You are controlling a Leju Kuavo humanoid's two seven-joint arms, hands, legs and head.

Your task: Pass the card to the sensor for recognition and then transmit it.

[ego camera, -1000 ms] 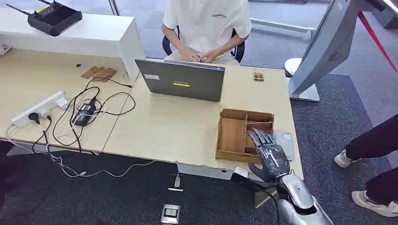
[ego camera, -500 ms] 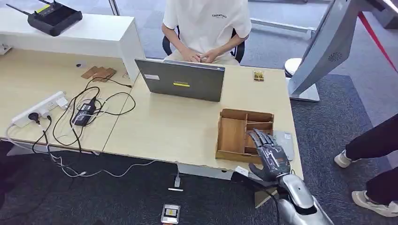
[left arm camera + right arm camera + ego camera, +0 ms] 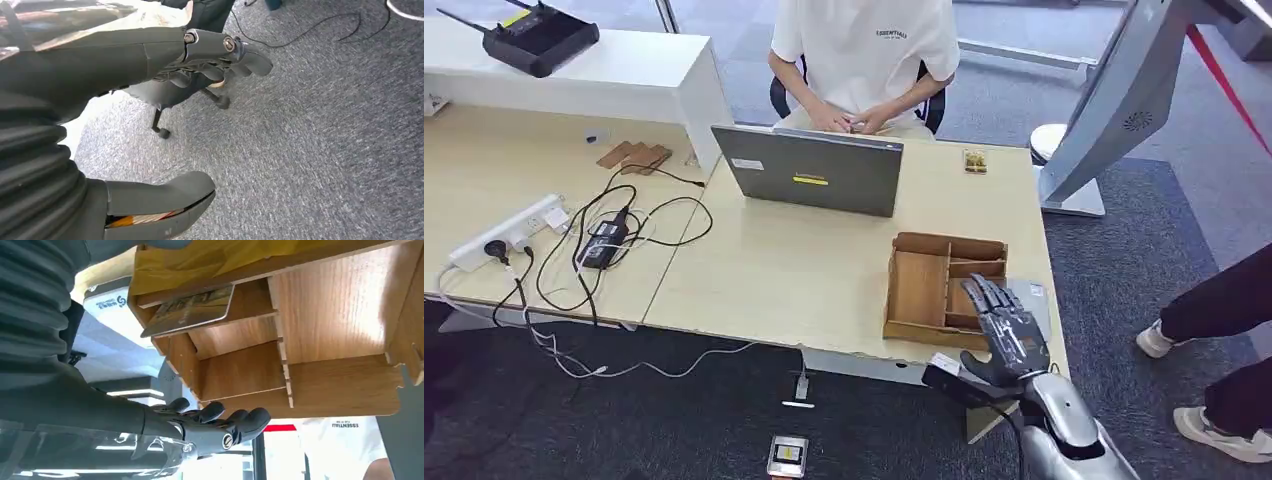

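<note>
While card (image 3: 187, 311) leans in wooden tray (image 3: 921, 290) compartment, long edge along divider, right hand (image 3: 1007, 330) fingers (image 3: 235, 422) spread, empty.

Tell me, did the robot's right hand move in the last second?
Yes. The right hand slid a little to the right across the wooden box, toward the grey sensor beside it.

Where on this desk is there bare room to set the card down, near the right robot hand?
Bare desktop lies between the laptop and the wooden organizer, running to the near edge. The right robot hand hovers over the organizer's right end and the grey reader. The cables crowd the left.
</note>
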